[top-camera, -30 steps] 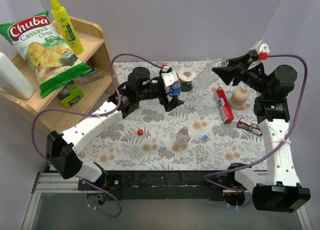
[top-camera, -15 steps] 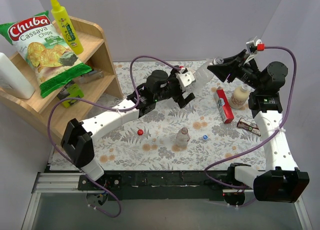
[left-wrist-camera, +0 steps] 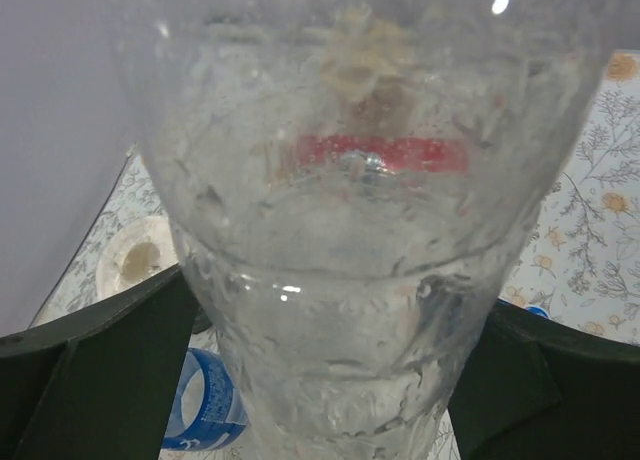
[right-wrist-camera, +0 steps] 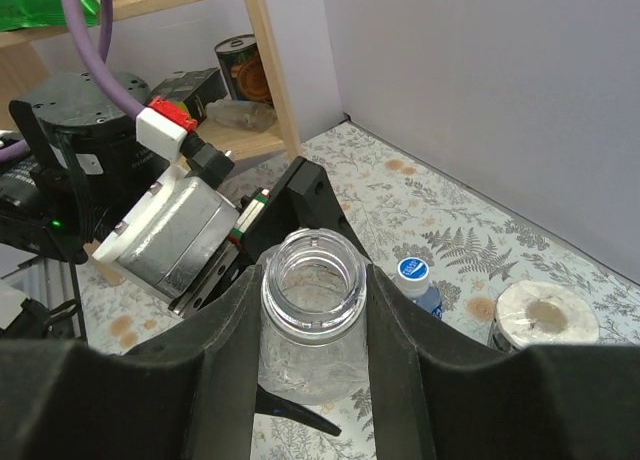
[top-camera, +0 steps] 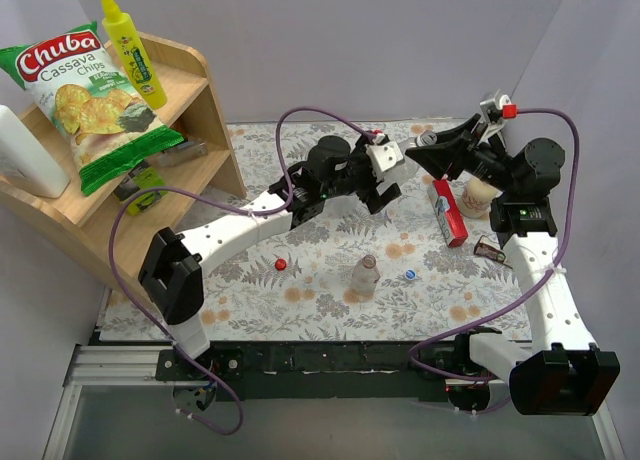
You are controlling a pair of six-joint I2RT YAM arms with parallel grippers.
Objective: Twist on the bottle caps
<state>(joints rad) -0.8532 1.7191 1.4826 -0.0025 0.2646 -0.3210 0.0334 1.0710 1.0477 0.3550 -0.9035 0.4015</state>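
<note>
The two arms meet over the upper middle of the table [top-camera: 250, 305] on one clear bottle [right-wrist-camera: 312, 272], which is held up off the flowered cloth. The right claw [top-camera: 428, 150] pinches it by the neck just below the open, uncapped mouth, with a dark finger [right-wrist-camera: 225, 330] tight on each side. The left claw [top-camera: 390, 185] sits around the bottle's lower body. Its fingers [left-wrist-camera: 95, 380] are spread wide with their inner edges right against the plastic, but I cannot tell whether they are squeezing.

The loose caps lie lower in the overhead view, well apart from both claws. The red cap [top-camera: 280, 264] is left of centre and the blue cap [top-camera: 410, 275] is right of centre. A small standing bottle [top-camera: 365, 275] is between them.

From the right wrist, a second blue cap [right-wrist-camera: 412, 270] shows on a blue-labelled bottle [right-wrist-camera: 428, 298] to the right of the held one, near a pale roll [right-wrist-camera: 545, 320].
</note>
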